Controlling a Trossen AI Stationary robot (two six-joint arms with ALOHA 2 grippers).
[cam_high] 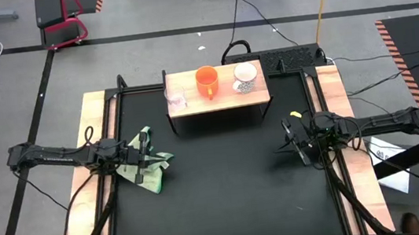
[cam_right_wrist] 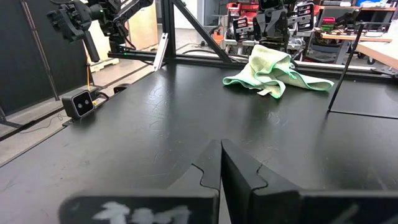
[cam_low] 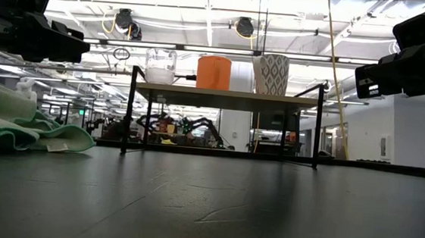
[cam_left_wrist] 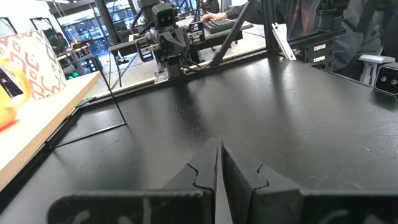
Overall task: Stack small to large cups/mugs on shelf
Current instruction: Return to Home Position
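— Dark fingers (cam_left_wrist: 202, 174) of the left gripper (cam_left_wrist: 219, 146) fill the front of its wrist view, pressed together on nothing. The right gripper (cam_right_wrist: 221, 144) is the same: clenched and empty.

— And the mugs?

— All on the shelf (cam_high: 216, 103) at the far side of the table (cam_high: 227, 202). The glass cup (cam_high: 175, 99) is left, the orange mug (cam_high: 206, 79) middle, the white patterned mug (cam_high: 245, 76) right. They stand apart in a row along the shelf's long left-to-right axis, not nested.

— Nothing to grasp, then?

— I'd judge not. Both grippers hang on the near side of the shelf, well apart from it, the left one over the green cloth (cam_high: 151, 174), the right one opposite. Neither is clearly nearer. Drawing back from there should touch none of it.

— Anything unclear?

— The glass is faint from above, and the left wrist view cuts off both mugs at its edge.
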